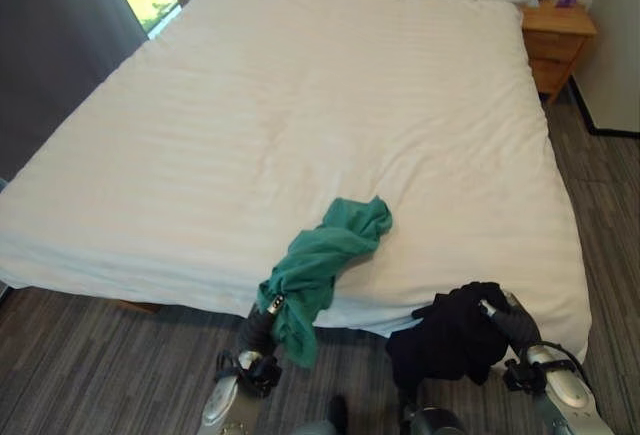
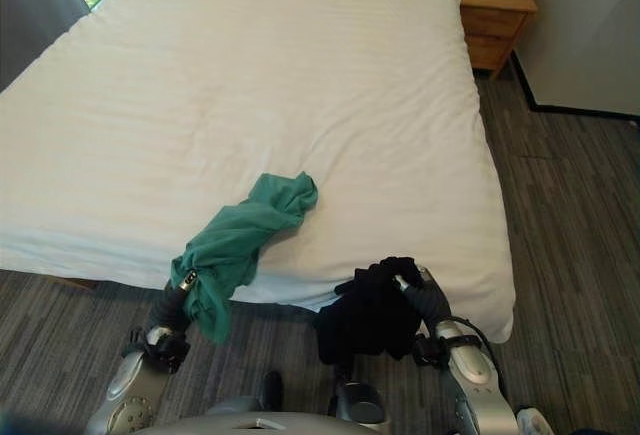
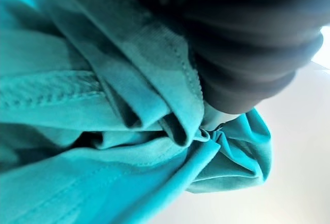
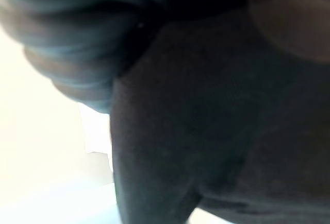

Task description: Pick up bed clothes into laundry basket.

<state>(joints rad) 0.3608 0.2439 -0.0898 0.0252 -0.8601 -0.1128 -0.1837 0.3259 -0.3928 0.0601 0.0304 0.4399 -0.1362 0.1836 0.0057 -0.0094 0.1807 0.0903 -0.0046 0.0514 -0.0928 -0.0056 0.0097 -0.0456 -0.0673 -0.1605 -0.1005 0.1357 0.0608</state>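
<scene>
A teal-green garment [image 1: 335,245] trails from the white bed [image 1: 300,105] over its near edge, and its lower end hangs bunched from my left hand [image 1: 262,325]. Teal folds [image 3: 103,157] press against that hand's dark cover [image 3: 247,44] in the left wrist view. My right hand [image 1: 510,320] is at the bed's near right edge, curled on a black garment [image 1: 450,340] that hangs in a clump off the mattress. The right wrist view shows the black cloth [image 4: 206,131] beside the hand's cover [image 4: 67,44]. Cloth hides most of both hands' fingers.
A wooden nightstand [image 1: 555,40] stands at the bed's far right with small items on top. A dark curtain [image 1: 50,45] hangs along the left side. Grey plank floor [image 1: 90,365] runs in front of the bed and down its right side.
</scene>
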